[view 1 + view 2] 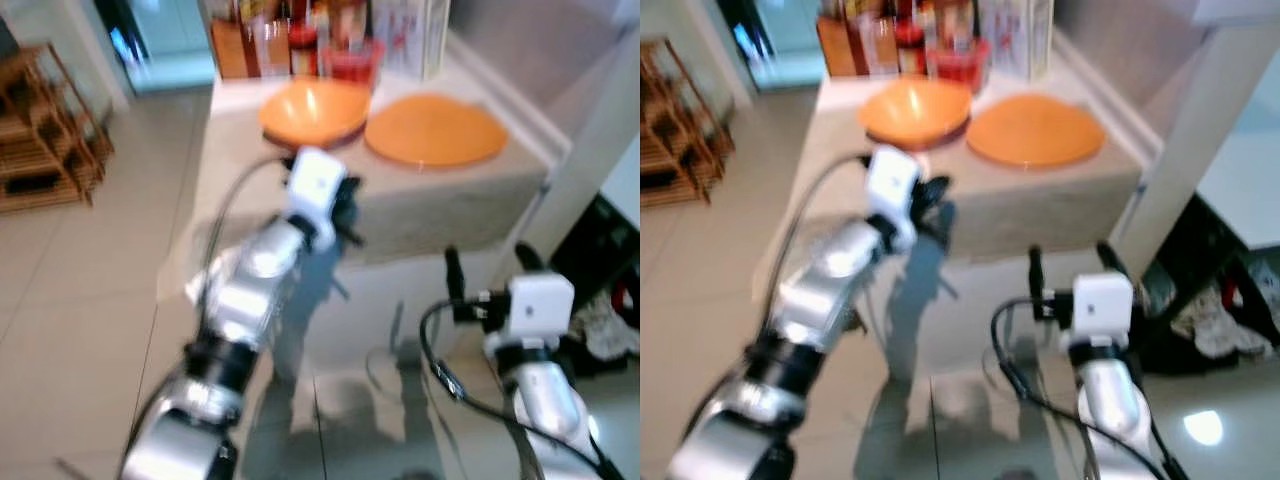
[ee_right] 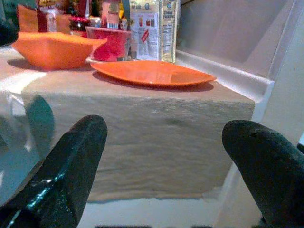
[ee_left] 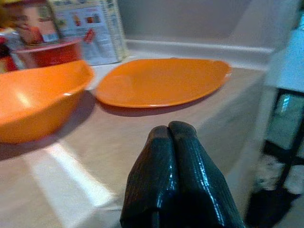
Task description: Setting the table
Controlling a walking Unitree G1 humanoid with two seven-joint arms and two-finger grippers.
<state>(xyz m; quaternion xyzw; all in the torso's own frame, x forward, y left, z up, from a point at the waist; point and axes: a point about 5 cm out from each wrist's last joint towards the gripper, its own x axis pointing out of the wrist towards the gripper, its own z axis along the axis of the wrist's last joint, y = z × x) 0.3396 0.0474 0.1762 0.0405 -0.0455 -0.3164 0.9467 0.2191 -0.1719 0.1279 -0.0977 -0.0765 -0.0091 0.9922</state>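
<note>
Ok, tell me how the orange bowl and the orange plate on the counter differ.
The orange bowl is deep, with raised sloping walls; the orange plate is flat and shallow. The bowl lies toward the robot's left, just ahead of the left gripper, whose fingers are shut; the plate lies toward the right. The plate looks wider across than the bowl. Both are plain orange and sit side by side on the cloth-covered counter.

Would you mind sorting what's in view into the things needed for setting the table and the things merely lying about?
For the job:
- orange bowl
- orange plate
- left gripper, shut, over the table's near edge
- right gripper, open, below the table edge

Lying about:
- red container
- printed carton
- bottles
- wooden rack on the floor
</note>
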